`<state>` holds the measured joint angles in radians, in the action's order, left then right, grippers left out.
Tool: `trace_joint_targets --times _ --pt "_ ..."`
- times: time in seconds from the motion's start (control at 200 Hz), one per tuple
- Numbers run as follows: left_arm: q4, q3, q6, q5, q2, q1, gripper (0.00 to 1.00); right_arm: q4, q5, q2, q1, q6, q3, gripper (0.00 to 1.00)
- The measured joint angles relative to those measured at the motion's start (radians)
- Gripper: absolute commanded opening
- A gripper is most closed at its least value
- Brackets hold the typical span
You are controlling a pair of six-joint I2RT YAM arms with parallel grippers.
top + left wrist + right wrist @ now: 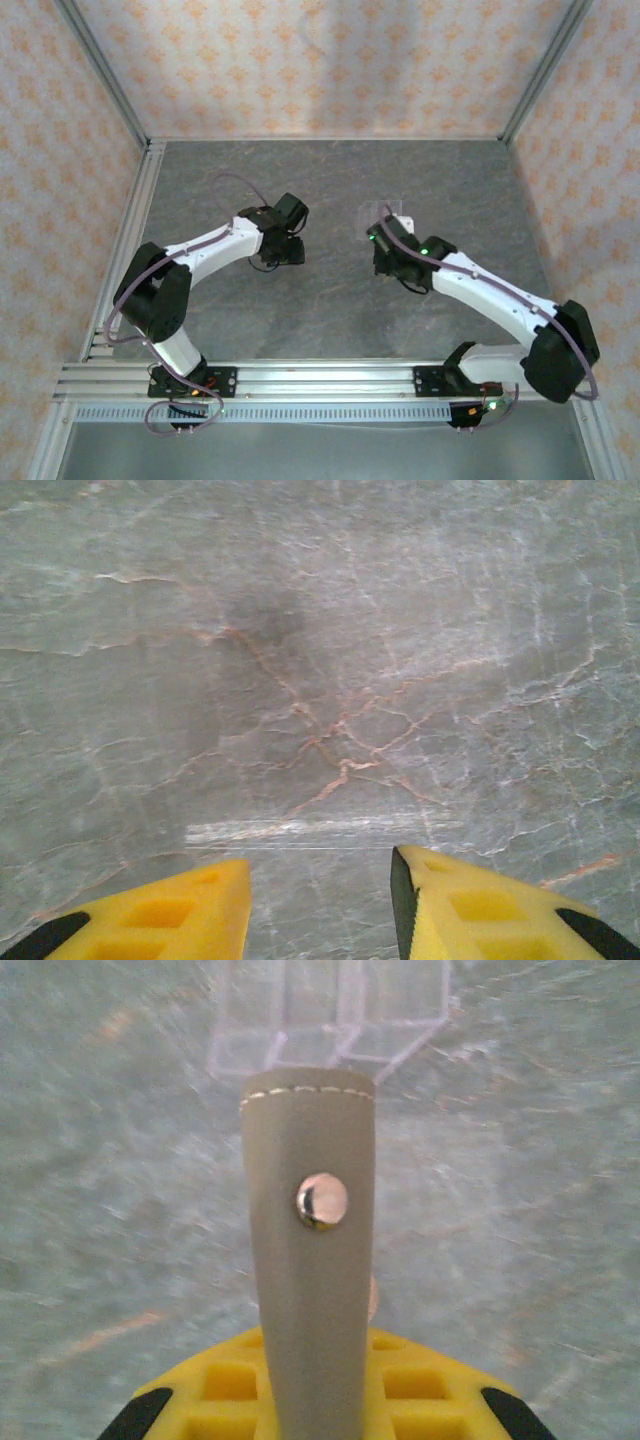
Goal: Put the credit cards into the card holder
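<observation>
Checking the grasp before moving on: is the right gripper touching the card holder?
Touching. The right wrist view shows the card holder rising from between the yellow fingers of the right gripper, pinched there.

Your table (330, 320) is a grey, stone-look slab run through with pale and rust-coloured veins, and a metal rail (300, 380) edges its near side. Look toward the back, a little right of centre, and you find a clear slotted stand (393, 208) sitting directly on the slab; the right wrist view shows it too, though blurred. In the left wrist view you see the veined surface crossed by a pale streak (320, 830).
</observation>
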<state>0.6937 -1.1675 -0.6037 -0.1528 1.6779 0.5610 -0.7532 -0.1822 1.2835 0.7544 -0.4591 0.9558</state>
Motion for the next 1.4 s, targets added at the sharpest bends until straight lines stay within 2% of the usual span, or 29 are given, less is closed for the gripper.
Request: trace_joint_targets --times 0.11,0.235,0.345,0.445,0.59,0.671,0.776,0.901,1.006,1.191,1.396 --pt "0.019 0.0 -0.001 0.005 0.0 -0.006 0.43 -0.082 -0.115 0.122 0.095 -0.017 0.071 0.0" --pt "0.028 0.0 -0.009 0.005 0.0 -0.013 0.43 -0.116 -0.188 0.273 0.172 -0.043 0.133 0.0" --pt "0.033 0.0 -0.02 0.008 0.0 -0.021 0.43 -0.116 -0.203 0.425 0.238 -0.053 0.214 0.25" --pt "0.038 0.0 -0.024 0.012 0.0 -0.027 0.44 -0.05 -0.139 0.5 0.269 -0.042 0.252 0.47" --pt "0.048 0.0 -0.024 0.013 0.0 -0.033 0.44 0.062 0.014 0.452 0.247 -0.008 0.235 0.56" --pt "0.048 0.0 -0.024 0.012 0.0 -0.034 0.44 0.132 0.111 0.36 0.191 0.005 0.176 0.56" --pt "0.042 0.007 -0.018 -0.004 0.0 -0.033 0.44 0.168 0.183 0.225 0.069 0.011 0.095 0.47" --pt "0.031 0.01 0.004 -0.027 0.0 -0.002 0.44 0.171 0.23 0.188 -0.041 0.021 0.062 0.47" --pt "0.021 -0.003 0.018 -0.044 0.023 0.069 0.44 0.174 0.288 0.192 -0.057 0.027 0.025 0.46" --pt "-0.017 -0.012 0.023 -0.079 0.105 0.151 0.44 0.205 0.382 0.262 -0.071 0.038 0.018 0.26" --pt "-0.028 -0.016 0.023 -0.088 0.143 0.171 0.44 0.215 0.414 0.281 -0.084 0.034 0.012 0.24"
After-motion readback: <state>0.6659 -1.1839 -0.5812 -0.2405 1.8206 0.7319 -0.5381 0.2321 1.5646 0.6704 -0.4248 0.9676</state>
